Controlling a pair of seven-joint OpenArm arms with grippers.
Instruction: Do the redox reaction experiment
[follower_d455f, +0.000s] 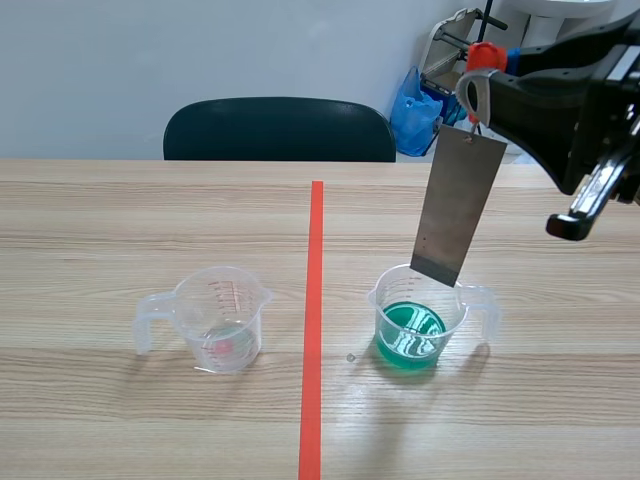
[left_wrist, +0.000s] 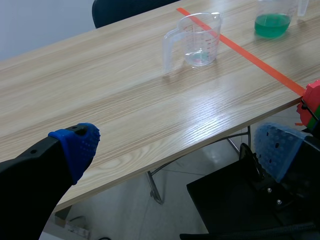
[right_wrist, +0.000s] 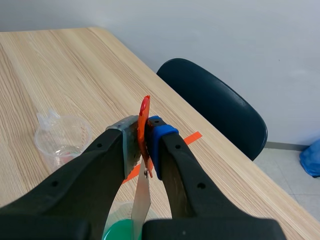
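Now the right gripper (right_wrist: 145, 137) has its fingers squeezed tight on an orange-red clip (follower_d455f: 483, 55), and a flat grey metal plate (follower_d455f: 458, 205) hangs from it, its bottom end at the mouth of the cup of green water (follower_d455f: 455, 315), right of the red line (follower_d455f: 314, 330). The left gripper (left_wrist: 177, 147) has its fingers wide apart, holding nothing, out past the edge of the table (left_wrist: 125, 100), and the other clear cup (follower_d455f: 222, 310) sits left of the line.

Pale grey wall (follower_d455f: 150, 50), dark chair (follower_d455f: 280, 130) behind wood-grain table (follower_d455f: 120, 220) (orange tape line (follower_d455f: 314, 300) down its middle), blue bag (follower_d455f: 413, 115) beyond
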